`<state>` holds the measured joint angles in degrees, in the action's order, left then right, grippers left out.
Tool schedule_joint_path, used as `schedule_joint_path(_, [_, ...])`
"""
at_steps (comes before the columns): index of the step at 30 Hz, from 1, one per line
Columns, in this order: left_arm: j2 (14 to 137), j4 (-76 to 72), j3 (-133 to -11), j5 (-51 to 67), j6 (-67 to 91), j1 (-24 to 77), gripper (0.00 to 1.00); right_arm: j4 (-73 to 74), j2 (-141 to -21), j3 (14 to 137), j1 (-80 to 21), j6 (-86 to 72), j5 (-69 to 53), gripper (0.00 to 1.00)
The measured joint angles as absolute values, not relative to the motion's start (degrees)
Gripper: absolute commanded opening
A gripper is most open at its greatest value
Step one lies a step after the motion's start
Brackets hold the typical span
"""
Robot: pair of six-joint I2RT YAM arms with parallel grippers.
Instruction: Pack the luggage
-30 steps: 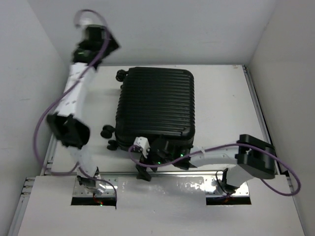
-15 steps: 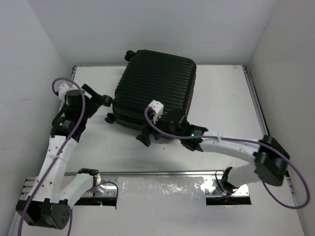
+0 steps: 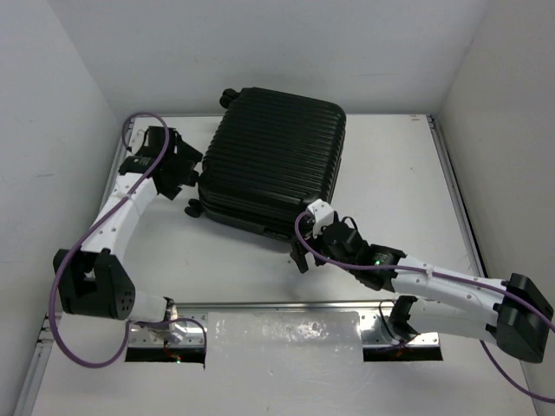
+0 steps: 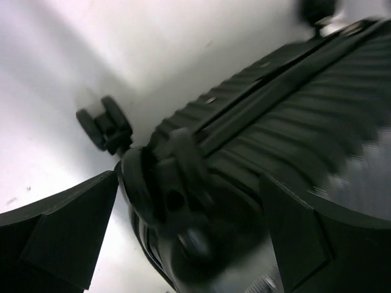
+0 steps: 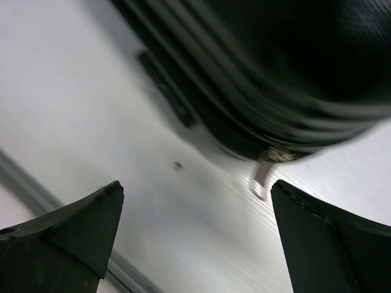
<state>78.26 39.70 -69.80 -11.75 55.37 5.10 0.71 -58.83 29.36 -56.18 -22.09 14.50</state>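
Observation:
The luggage (image 3: pixel 276 160) is a black ribbed hard-shell case lying shut and skewed on the white table, its caster wheels (image 3: pixel 193 208) on the left side. My left gripper (image 3: pixel 187 172) is open at that wheel side. In the left wrist view a blurred caster (image 4: pixel 174 189) sits between its fingers (image 4: pixel 61 235), with the ribbed shell (image 4: pixel 293 116) behind; contact cannot be told. My right gripper (image 3: pixel 300 248) is open just off the luggage's near edge. Its wrist view shows bare table between the fingers (image 5: pixel 61 244), with the luggage corner (image 5: pixel 275 73) and a zipper pull (image 5: pixel 264 174) ahead.
White walls close in the table on the left, back and right. A metal rail (image 3: pixel 286 305) runs along the near edge by the arm bases, and another rail (image 3: pixel 453 195) borders the right side. Purple cables (image 3: pixel 87 234) trail from both arms.
The luggage has slid toward the back and turned. My left arm came down from high up to its wheel side. My right gripper moved toward the back and the right.

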Motion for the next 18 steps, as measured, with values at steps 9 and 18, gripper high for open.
schedule_joint_path(9, [80.12,39.05,-65.71,-8.78,56.84,4.89,0.25,4.95,-56.90,28.25,-50.13,-22.39,19.66,0.94])
schedule_joint_path(18, [80.34,35.75,-64.99,-5.30,58.43,4.78,0.00,0.86,-63.16,28.58,-45.50,-18.68,16.71,0.57])
